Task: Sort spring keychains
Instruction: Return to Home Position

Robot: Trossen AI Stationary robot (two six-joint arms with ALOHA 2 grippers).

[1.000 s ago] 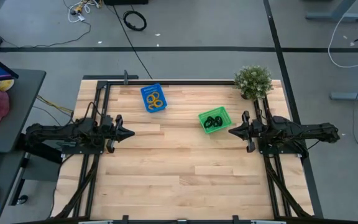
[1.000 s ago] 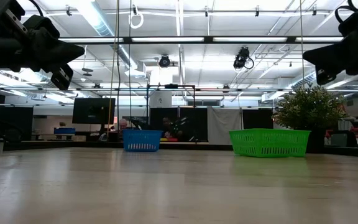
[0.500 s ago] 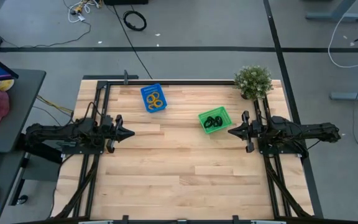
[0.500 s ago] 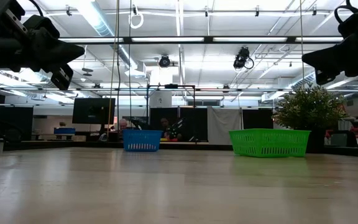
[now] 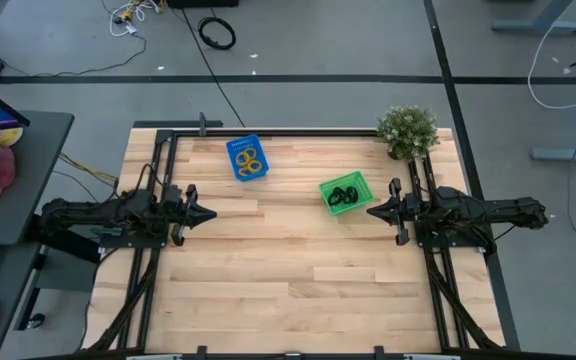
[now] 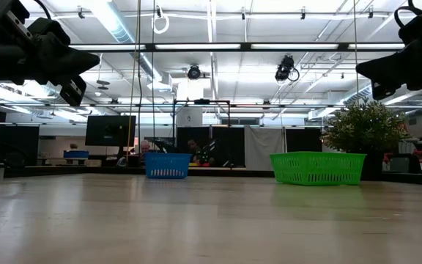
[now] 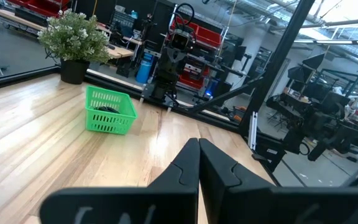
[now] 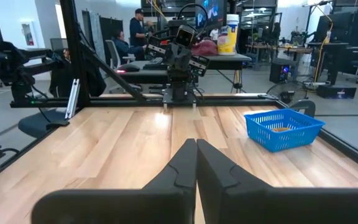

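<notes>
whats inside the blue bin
Orange spring keychains lie in the blue bin, overlapping in a small pile, so the high view can't settle how many. In the low view the bin's wall hides them. The left gripper and right gripper wait apart from it.

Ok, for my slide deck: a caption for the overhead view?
Sorted: left gripper and right gripper shut at the table sides; orange keychains in blue bin, black keychains in green bin.
</notes>
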